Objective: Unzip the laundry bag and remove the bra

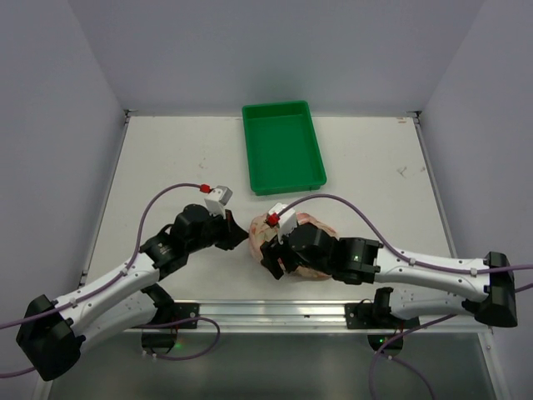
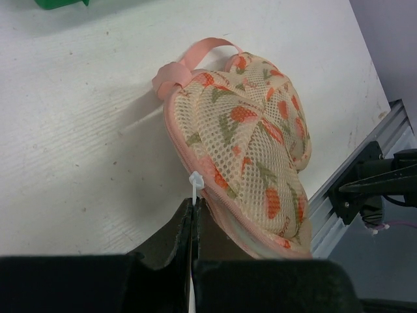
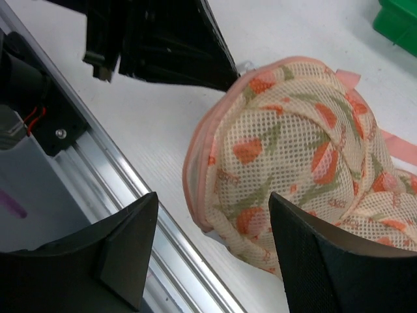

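The laundry bag [image 2: 254,150] is cream mesh fabric with orange-red flowers and lies near the table's front edge. It shows in the top view [image 1: 313,220], mostly under my right wrist. My left gripper [image 2: 194,212] is shut on a white zip-tie pull [image 2: 195,184] at the bag's pink zipper edge, at the bag's left [image 1: 244,237]. The seam gapes slightly beside it. My right gripper [image 3: 214,199] is open, its jaws straddling the bag's [image 3: 293,156] near lobe from above [image 1: 271,254]. The bra is hidden.
A green plastic tray [image 1: 283,146] stands at the back centre of the table. An aluminium rail [image 1: 275,312] runs along the front edge, just beyond the bag. A pink loop [image 2: 205,49] sticks out of the bag's far end.
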You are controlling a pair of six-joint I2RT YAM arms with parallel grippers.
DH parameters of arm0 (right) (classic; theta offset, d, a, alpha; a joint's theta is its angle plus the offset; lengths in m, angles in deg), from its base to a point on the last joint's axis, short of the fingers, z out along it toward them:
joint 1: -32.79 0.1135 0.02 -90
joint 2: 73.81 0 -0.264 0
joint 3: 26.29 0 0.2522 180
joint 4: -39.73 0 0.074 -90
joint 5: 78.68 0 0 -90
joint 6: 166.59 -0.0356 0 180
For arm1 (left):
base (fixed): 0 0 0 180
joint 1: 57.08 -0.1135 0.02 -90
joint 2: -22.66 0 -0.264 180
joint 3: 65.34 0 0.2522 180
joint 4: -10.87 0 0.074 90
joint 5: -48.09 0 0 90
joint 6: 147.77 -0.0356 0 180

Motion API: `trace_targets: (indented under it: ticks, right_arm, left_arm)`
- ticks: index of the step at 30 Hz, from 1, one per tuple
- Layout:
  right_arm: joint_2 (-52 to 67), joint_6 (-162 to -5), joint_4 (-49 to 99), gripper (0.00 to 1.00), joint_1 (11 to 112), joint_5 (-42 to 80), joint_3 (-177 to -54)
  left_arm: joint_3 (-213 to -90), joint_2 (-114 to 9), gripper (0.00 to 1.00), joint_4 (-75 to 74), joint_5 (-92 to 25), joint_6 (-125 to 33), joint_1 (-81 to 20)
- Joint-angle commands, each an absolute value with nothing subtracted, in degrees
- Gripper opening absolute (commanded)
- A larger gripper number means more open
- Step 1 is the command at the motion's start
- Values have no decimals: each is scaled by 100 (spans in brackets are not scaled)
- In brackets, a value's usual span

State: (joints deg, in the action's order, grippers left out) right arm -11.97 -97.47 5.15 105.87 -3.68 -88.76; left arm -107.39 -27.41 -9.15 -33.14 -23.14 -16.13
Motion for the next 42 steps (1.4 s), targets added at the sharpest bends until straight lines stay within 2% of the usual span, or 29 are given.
trace_targets:
  ticks: [1, 15, 18, 21, 22, 24, 25, 28, 34, 42]
  right_arm:
    - [-975, -9663, 592, 71, 10600, -458, -9506]
    - [432, -9557, 1314, 69, 10670, -1240, -9797]
    - [573, -9583, 1331, 62, 10723, -1600, -9727]
    - [696, -9776, 1156, 44, 10723, -2048, -9701]
    - [748, -9820, 1103, 31, 10723, -2145, -9701]
    - [766, -9943, 866, 16, 10723, -2330, -9701]
    - [749, -9979, 787, 2, 10723, -2339, -9692]
    - [451, -9988, 681, 0, 10732, -1954, -9456]
    - [-910, -9979, 698, 0, 10723, -760, -8718]
    - [-2239, -10049, 40, 0, 10732, -204, -8312]
  left_arm:
    - [-10986, -2613, 0, -817, -3111, -2420, -1612]
    - [-10986, -2410, 0, -799, -2811, -2279, -1525]
    - [-11004, -2358, 0, -799, -2767, -2253, -1507]
    - [-11030, -2340, 0, -773, -2715, -2253, -1498]
    - [-11065, -2340, 0, -729, -2645, -2253, -1489]
    - [-11100, -2357, 0, -694, -2574, -2235, -1481]
    - [-11135, -2357, 0, -685, -2565, -2244, -1481]
    - [-11162, -2357, 0, -702, -2740, -2235, -1481]
    - [-11179, -2472, 0, -869, -3354, -2191, -1481]
    - [-11206, -2761, 0, -878, -3725, -2270, -1481]
